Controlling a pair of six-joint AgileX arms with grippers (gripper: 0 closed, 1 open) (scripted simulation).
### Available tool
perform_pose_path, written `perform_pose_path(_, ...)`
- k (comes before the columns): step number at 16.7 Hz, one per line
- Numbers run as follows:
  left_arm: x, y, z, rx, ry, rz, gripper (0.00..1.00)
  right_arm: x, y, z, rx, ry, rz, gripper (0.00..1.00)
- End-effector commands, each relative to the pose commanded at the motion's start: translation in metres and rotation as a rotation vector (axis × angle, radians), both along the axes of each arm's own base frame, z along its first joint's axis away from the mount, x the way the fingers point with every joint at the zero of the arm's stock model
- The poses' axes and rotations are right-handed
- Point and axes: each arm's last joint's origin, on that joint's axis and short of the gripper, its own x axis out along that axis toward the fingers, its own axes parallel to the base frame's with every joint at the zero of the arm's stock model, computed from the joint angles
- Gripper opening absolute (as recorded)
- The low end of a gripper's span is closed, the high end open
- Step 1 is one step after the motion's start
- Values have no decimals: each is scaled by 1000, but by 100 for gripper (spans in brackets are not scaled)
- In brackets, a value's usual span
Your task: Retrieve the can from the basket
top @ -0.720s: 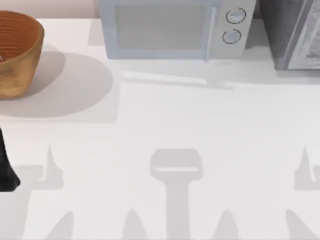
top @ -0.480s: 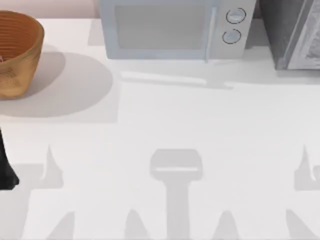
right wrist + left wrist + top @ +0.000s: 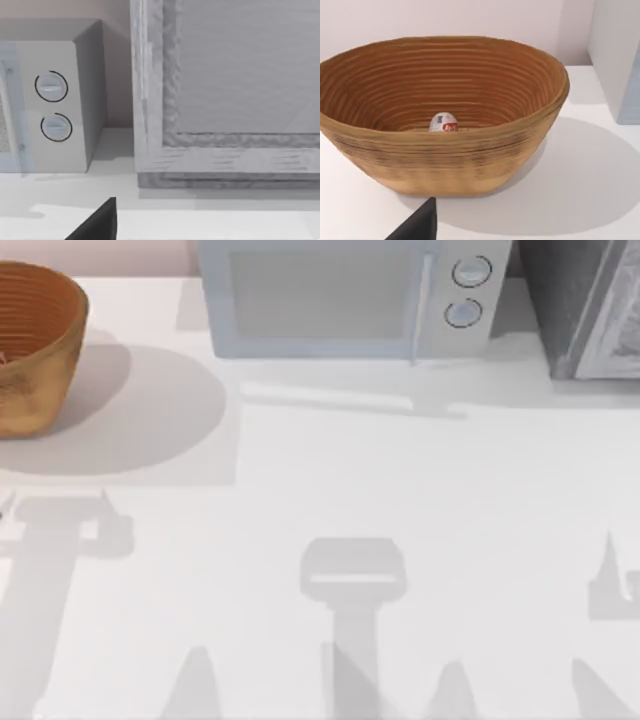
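The basket [image 3: 445, 155], orange-brown and ribbed, stands close in front of my left arm's wrist camera. The can [image 3: 444, 122], small and white with red markings, lies at its bottom, its lower part hidden behind the near wall. A dark piece of my left gripper [image 3: 417, 227] shows short of the basket, apart from it. From above, the basket [image 3: 35, 340] sits at the table's far left corner, cut by the picture's edge. A dark piece of my right gripper [image 3: 97, 225] shows low over the table.
A grey-white microwave [image 3: 340, 300] stands at the back middle, with two round knobs [image 3: 52, 107] on its right end. A grey cabinet [image 3: 590, 310] fills the back right corner. Bare white tabletop [image 3: 330, 480] spreads in front of them.
The dark part of my left arm at the top view's left edge has gone out of the picture. Its shadow has shifted up toward the basket. The right arm's shadow is unchanged.
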Motion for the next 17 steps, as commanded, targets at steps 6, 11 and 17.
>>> perform_pose_path(6,110,10,66,4,448,-20,100,0,0,0,0,0,0,100)
perform_pose_path(11,232,30,47,-30,853,-43,100,0,0,0,0,0,0,100)
perform_pose_path(17,332,66,-23,-89,1132,-65,100,0,0,0,0,0,0,100)
